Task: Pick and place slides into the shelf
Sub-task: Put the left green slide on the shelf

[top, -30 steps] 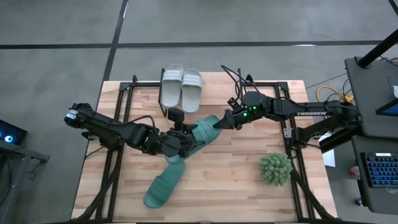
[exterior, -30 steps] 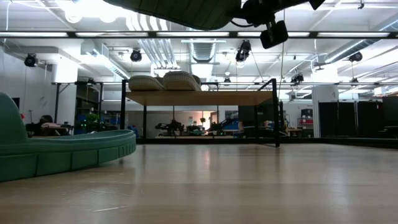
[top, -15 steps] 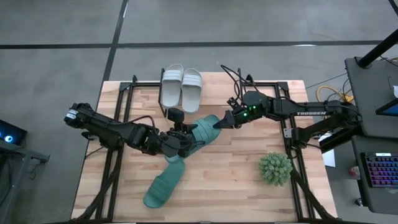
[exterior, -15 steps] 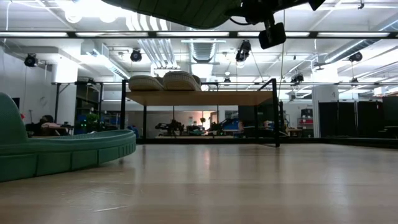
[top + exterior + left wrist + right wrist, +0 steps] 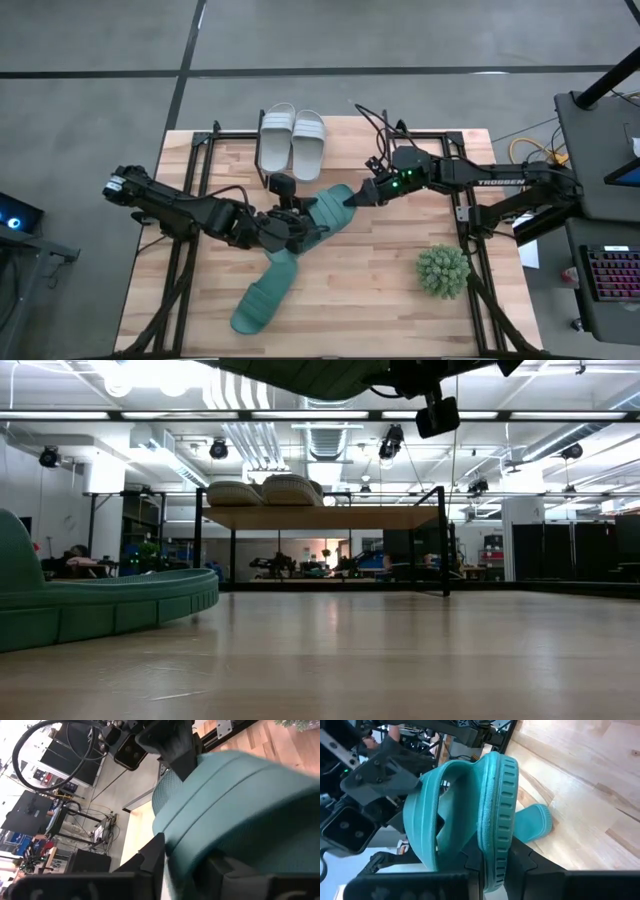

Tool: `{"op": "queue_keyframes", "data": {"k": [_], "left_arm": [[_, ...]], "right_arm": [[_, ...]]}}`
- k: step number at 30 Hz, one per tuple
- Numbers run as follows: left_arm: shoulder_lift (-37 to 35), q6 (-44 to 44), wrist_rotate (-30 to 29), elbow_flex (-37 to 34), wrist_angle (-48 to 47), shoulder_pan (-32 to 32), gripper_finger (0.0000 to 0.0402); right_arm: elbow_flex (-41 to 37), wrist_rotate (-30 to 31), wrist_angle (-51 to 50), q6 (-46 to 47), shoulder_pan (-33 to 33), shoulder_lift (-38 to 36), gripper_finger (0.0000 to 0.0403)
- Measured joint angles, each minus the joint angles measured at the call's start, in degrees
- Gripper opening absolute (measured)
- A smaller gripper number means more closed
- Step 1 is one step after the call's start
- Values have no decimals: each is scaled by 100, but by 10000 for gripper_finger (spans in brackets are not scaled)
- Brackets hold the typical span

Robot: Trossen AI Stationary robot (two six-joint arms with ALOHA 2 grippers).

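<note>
Four foam slide sandals with wide ribbed straps share this wooden table (image 5: pixel 400 310): two pale grey-white, two teal green. My right gripper (image 5: pixel 353 199) is clamped on the rim of one teal slide (image 5: pixel 330 213), its fingers (image 5: pixel 475 862) pinching the ridged sole edge and holding the sandal clear of the tabletop. My left gripper (image 5: pixel 299 226) sits at the other end of that same teal slide, just across it from my right one; my left fingers (image 5: pixel 150 860) flank the foam with a gap showing beside it, and I cannot tell whether they are gripping it or standing loose. The second teal slide (image 5: pixel 264 294) lies flat on the wood just below my left gripper, slanting away from it toward the table's near edge. The two pale grey-white slides (image 5: pixel 292 140) rest side by side on the small low shelf (image 5: pixel 330 517) of light wood on thin black legs, just beyond both grippers at the table's far edge. One spiky green plant ball (image 5: pixel 442 271) stands on the table well apart from my right gripper, beside that arm.
</note>
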Motion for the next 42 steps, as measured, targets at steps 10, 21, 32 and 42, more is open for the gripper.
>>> {"op": "queue_keyframes", "data": {"k": [10,21,32,42], "left_arm": [[-4,-10,-36,0,-44,4,125],[-286,-1193,-31,0,-748,4,126],[-1024,-2628,7,2,-893,-28,126],[-1246,-3591,-26,2,-598,-24,126]], "right_arm": [[0,129,-135,-143,4,-244,32],[0,582,-638,-455,-46,-563,32],[0,1669,-1356,-1081,-123,-1220,32],[0,2963,-1173,-1727,-76,-1763,32]]}}
